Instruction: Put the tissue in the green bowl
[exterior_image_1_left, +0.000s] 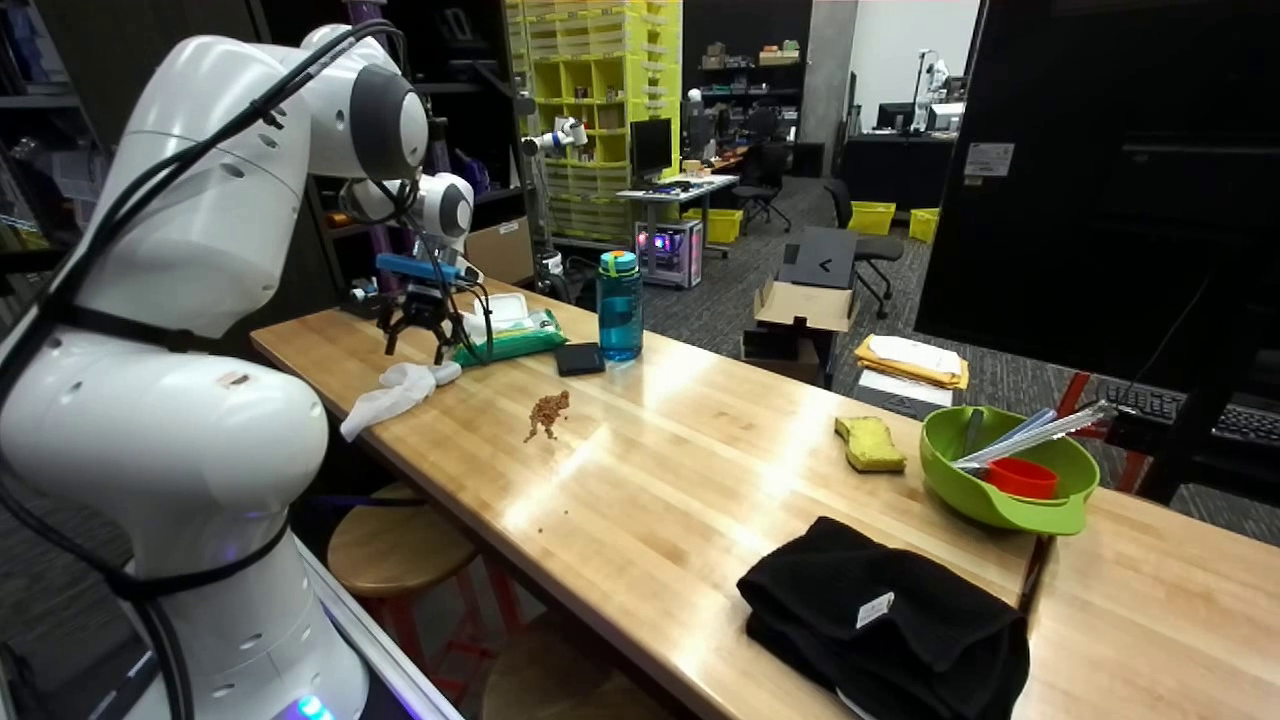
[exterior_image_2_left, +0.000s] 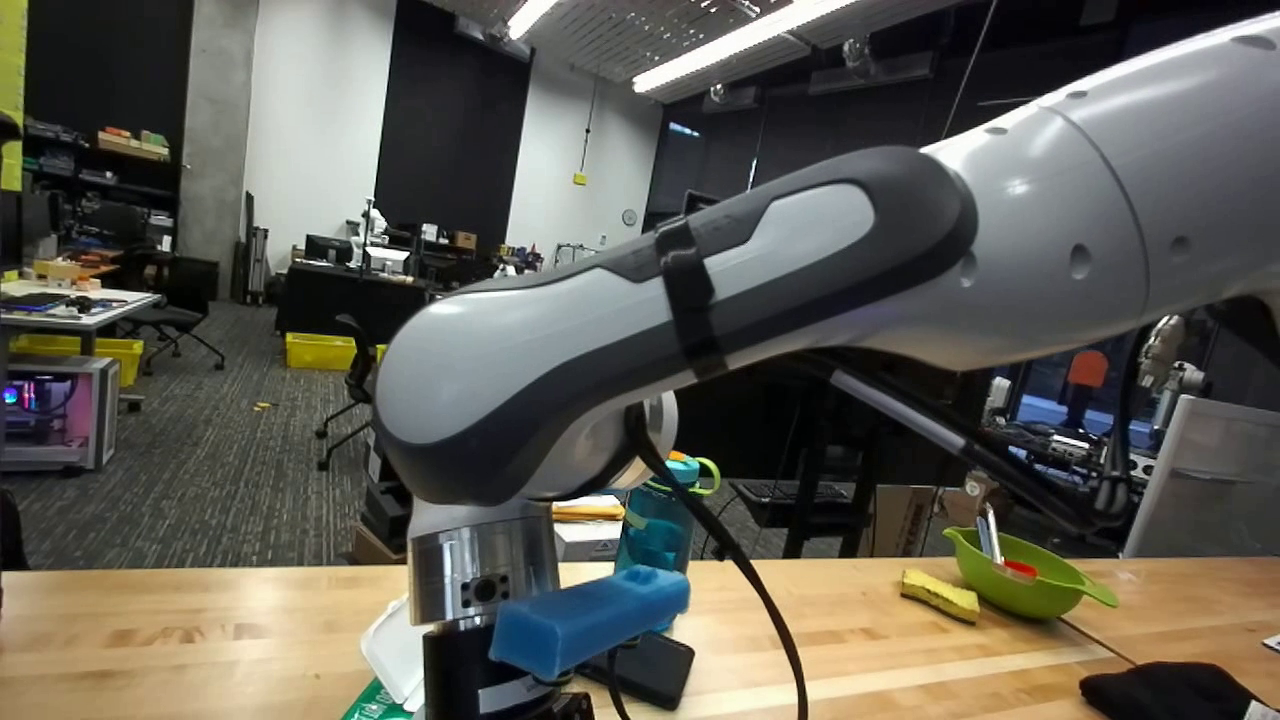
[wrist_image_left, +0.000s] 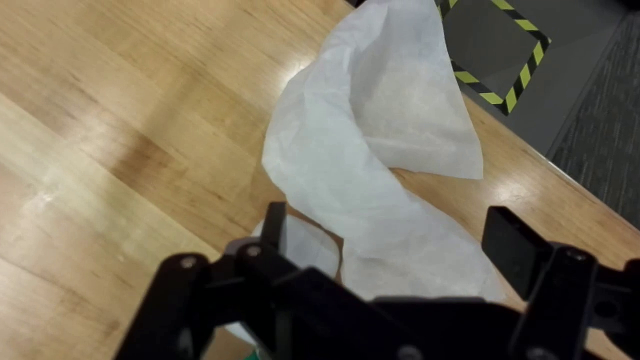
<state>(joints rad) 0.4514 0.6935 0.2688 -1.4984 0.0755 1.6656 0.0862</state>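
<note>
Gripper (wrist_image_left: 387, 231) foremost in the wrist view, with jaws wide apart. Hangs over crumpled tissue (wrist_image_left: 340, 150) lying on wooden table (wrist_image_left: 125, 125) at its edge, well apart from green bowl (exterior_image_1_left: 985, 502).

We look over a wooden table (exterior_image_1_left: 690, 500), glare (exterior_image_1_left: 560, 480) on its top, stools (exterior_image_1_left: 400, 548) near its edge. Past it we see grey carpet (exterior_image_2_left: 250, 450), black chairs (exterior_image_1_left: 878, 248), yellow bins (exterior_image_2_left: 320, 350), a yellow rack (exterior_image_1_left: 590, 60) and a white desk (exterior_image_2_left: 128, 299) with a monitor (exterior_image_1_left: 651, 145). White walls (exterior_image_2_left: 315, 110) stand beside a grey pillar (exterior_image_2_left: 215, 150) and black panels (exterior_image_2_left: 455, 120). In an exterior view we also see the ceiling (exterior_image_2_left: 605, 45), where strip lights (exterior_image_2_left: 740, 44) burn white.
</note>
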